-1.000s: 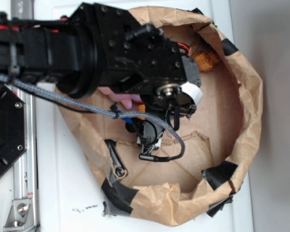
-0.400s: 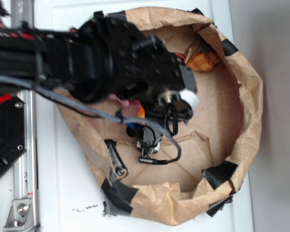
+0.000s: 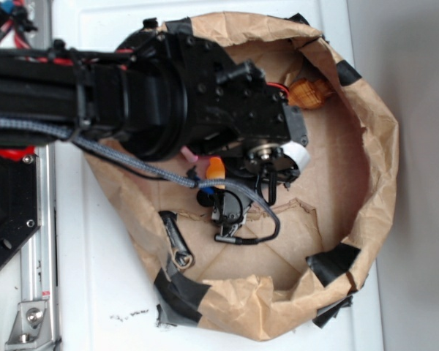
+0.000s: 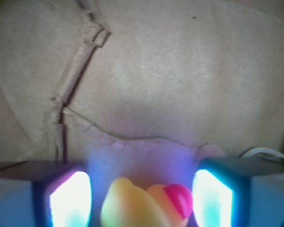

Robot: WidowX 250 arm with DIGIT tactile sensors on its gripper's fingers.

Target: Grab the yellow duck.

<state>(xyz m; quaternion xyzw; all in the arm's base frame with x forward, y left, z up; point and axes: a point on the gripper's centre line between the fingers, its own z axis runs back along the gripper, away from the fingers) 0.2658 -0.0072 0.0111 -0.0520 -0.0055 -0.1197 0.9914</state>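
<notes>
At the bottom centre of the wrist view the yellow duck [image 4: 144, 203] is framed between the spread fingers [image 4: 70, 198] of the gripper [image 4: 141, 201], unclosed, apparently aligned for grasping.

Your arm [image 3: 168, 102] has come down into the bag and a little to the right, so less of the pink bunny [image 3: 189, 154] shows now, and an orange bit [image 3: 216, 167] pokes out clearer beneath it.
</notes>
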